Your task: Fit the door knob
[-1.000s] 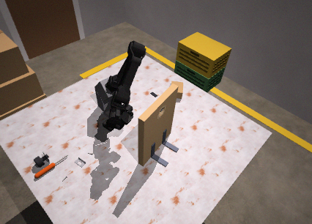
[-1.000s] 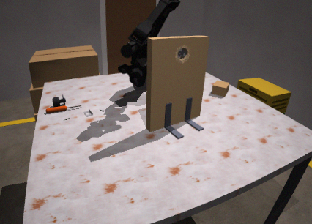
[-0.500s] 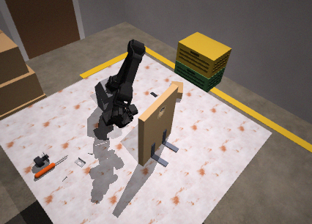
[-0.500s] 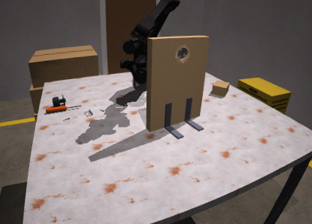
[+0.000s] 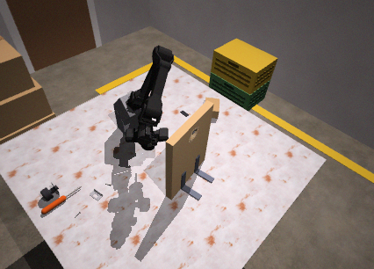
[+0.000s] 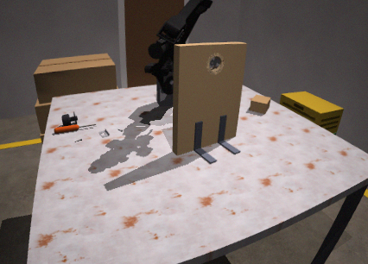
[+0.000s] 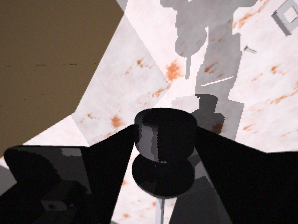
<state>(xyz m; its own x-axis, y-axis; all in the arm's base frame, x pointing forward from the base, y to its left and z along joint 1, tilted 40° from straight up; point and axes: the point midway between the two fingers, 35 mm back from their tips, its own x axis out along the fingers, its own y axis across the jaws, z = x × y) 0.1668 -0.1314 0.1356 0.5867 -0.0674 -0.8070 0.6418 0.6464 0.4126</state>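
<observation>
A workshop or warehouse: stacked plastic crates (image 5: 244, 72), cardboard boxes (image 6: 76, 76), yellow floor tape (image 5: 307, 139), a stained worktop (image 6: 242, 186)

One wooden panel (image 5: 190, 152), two metal brackets (image 5: 197, 183), one orange screwdriver (image 5: 54, 204), two stacked crates (image 5: 242, 72), one small wooden block (image 6: 260, 103)

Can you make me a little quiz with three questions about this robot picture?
1. True or false: the black gripper is shut on the dark round door knob.
2. What holds the tall brown wooden panel upright: A) two dark L-shaped brackets, B) a rope, C) a stack of books?
3. Fill in the missing word: the orange-handled screwdriver lies on the white, rust-spotted ____.

Key: 1 true; 2 A; 3 table.
</observation>
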